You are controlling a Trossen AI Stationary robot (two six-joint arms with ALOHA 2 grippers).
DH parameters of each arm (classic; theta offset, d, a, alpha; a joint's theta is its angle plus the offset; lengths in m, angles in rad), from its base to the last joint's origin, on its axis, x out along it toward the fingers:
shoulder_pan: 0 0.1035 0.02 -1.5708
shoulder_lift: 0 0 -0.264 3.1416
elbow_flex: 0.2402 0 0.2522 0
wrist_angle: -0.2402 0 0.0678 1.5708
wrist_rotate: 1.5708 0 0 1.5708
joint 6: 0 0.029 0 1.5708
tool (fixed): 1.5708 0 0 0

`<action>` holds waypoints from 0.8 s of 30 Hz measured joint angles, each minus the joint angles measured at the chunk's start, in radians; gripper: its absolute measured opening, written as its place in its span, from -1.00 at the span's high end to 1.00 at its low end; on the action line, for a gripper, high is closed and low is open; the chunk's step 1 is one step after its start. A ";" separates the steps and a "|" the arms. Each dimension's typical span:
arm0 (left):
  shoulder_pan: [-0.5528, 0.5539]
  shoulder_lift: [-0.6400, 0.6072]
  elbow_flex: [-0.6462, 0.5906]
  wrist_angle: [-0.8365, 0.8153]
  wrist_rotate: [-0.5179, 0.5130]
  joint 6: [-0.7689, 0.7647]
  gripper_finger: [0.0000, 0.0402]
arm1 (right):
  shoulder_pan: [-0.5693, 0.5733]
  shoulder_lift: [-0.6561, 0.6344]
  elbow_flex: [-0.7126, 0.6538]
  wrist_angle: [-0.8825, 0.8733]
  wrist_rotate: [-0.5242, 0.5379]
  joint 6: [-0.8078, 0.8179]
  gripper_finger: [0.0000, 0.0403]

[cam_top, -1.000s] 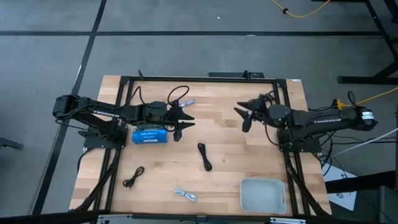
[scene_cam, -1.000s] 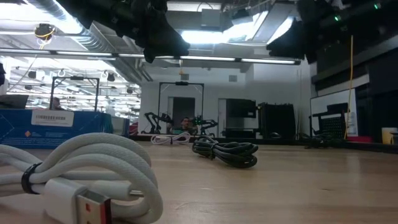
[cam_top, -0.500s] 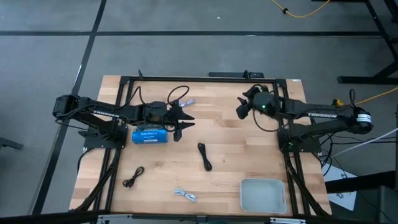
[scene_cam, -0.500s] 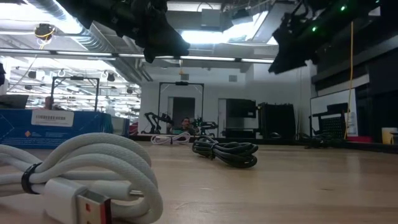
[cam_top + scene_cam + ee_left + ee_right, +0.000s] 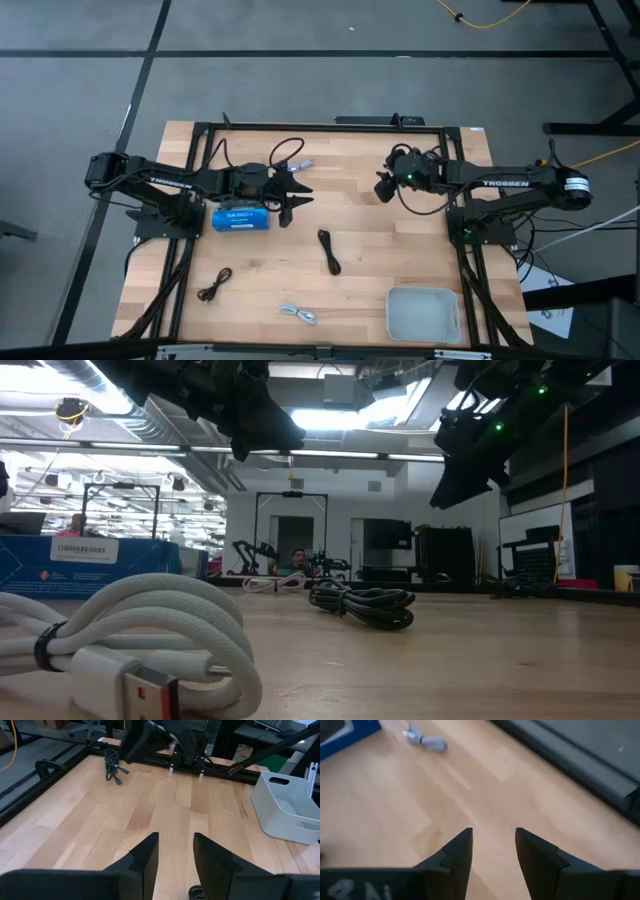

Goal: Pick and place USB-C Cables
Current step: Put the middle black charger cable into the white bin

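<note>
My left gripper [image 5: 296, 197] is open and empty above the table, by the blue box [image 5: 240, 218]. My right gripper [image 5: 382, 186] is open and empty above the far middle of the table, pointing toward the table's left. It looks at a pale cable [image 5: 425, 740], which lies far of the box [image 5: 303, 165]. A black cable [image 5: 328, 250] lies mid-table. Another black one [image 5: 214, 285] and a pale one [image 5: 299, 313] lie near the front edge. One more black cable [image 5: 112, 762] lies near the right arm's base.
A white tray [image 5: 422, 312] stands at the front right. A black metal frame [image 5: 320, 127] runs along the table's far edge and sides. A long black wire loops by the left arm [image 5: 285, 152]. Bare wood lies between the two grippers.
My right gripper has gone a little toward the table's left and far edge and has come lower, tipping downward. It stays open. My left arm and the cables have kept still.
</note>
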 joint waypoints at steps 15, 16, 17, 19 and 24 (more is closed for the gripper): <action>0.000 0.000 0.000 0.000 0.000 0.000 0.43 | 0.101 0.001 -0.001 -0.118 -0.002 0.138 0.24; 0.000 0.000 0.000 0.000 0.000 0.000 0.43 | 0.107 0.001 -0.001 -0.121 -0.002 0.139 0.24; 0.000 0.000 0.000 0.000 0.000 0.000 0.43 | 0.114 0.001 -0.001 -0.127 -0.002 0.139 0.24; 0.000 0.000 0.000 0.000 0.000 0.000 0.43 | 0.124 0.001 -0.001 -0.142 -0.013 0.139 0.24; 0.000 0.000 0.000 0.000 0.000 0.004 0.43 | 0.129 0.000 -0.001 -0.195 -0.091 0.139 0.24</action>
